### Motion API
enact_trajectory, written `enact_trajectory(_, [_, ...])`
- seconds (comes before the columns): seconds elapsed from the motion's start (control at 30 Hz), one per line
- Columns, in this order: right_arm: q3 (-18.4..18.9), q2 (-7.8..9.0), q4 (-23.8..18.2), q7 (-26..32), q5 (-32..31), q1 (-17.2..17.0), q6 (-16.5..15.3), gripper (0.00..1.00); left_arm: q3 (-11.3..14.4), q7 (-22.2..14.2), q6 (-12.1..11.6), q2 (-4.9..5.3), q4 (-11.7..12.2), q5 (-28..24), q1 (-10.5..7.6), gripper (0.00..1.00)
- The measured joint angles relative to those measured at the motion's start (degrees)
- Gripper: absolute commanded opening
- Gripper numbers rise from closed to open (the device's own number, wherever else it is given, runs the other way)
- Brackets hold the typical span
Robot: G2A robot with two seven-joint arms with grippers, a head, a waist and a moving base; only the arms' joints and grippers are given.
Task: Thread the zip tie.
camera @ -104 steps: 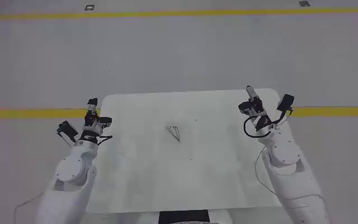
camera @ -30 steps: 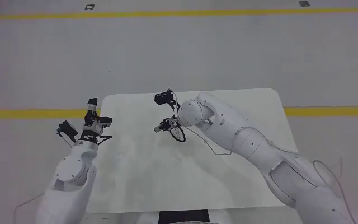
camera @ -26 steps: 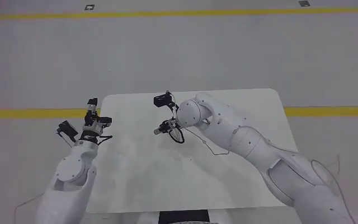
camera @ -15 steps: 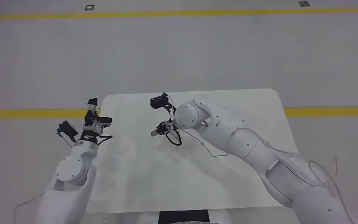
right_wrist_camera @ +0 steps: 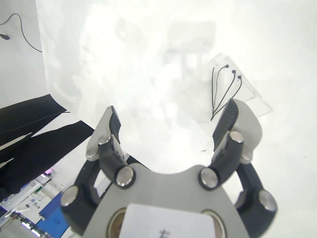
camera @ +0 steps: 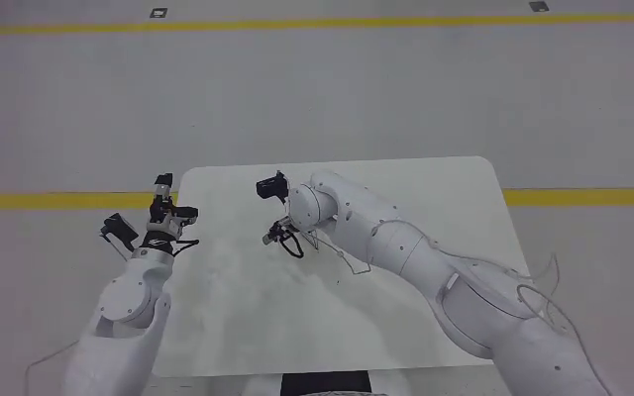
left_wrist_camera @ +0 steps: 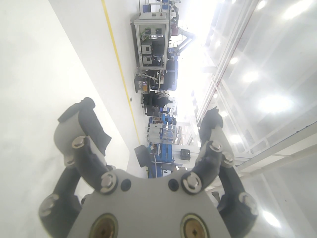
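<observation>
Right claw (right_wrist_camera: 170, 122) is released, jaws wide apart with nothing between them; ribbed pads (right_wrist_camera: 224, 120) face inward. It hangs over the middle of the white desk (camera: 426, 183), with the right arm stretched across from the right side, and the top view puts the claw (camera: 270, 237) a bit left of centre. Four black zip ties (right_wrist_camera: 223, 95) lie flat on a clear plastic sheet (right_wrist_camera: 250, 92) on the desk. They are fanned out, with the heads apart at one end and the tails meeting at the other. In the right wrist view the tail ends sit just beside the tip of one finger; contact can't be judged from that angle, and the ties aren't gripped. None of them looks threaded, each strap lying open. Left claw (left_wrist_camera: 148, 122) is also released, fingers spread and holding nothing. It's parked at the left edge of the desk (left_wrist_camera: 27, 50), well apart from the ties, pointing out along the desk edge toward the room. The top view shows that claw (camera: 163, 203) right at the desk's left rim.
</observation>
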Motion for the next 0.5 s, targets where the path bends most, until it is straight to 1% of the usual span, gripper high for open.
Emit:
enact_trajectory(0.23, [-0.1, 0.07, 0.0, 0.0, -0.1, 0.0, 0.1, 1.0, 0.0, 0.0, 0.0, 0.0, 0.0, 0.0, 0.0, 1.0])
enact_trajectory(0.27, [-0.2, 0.06, 0.4, -0.1, -0.7, -0.1, 0.7, 1.0, 0.0, 0.0, 0.0, 0.0, 0.0, 0.0, 0.0, 1.0])
enact_trajectory(0.33, [-0.1, 0.01, 0.4, 0.0, -2.1, -0.2, 2.9, 1.0, 0.0, 0.0, 0.0, 0.0, 0.0, 0.0, 0.0, 1.0])
enact_trajectory(0.5, [0.5, 0.01, 0.0, 0.2, -2.0, -0.4, 2.3, 1.0, 0.0, 0.0, 0.0, 0.0, 0.0, 0.0, 0.0, 1.0])
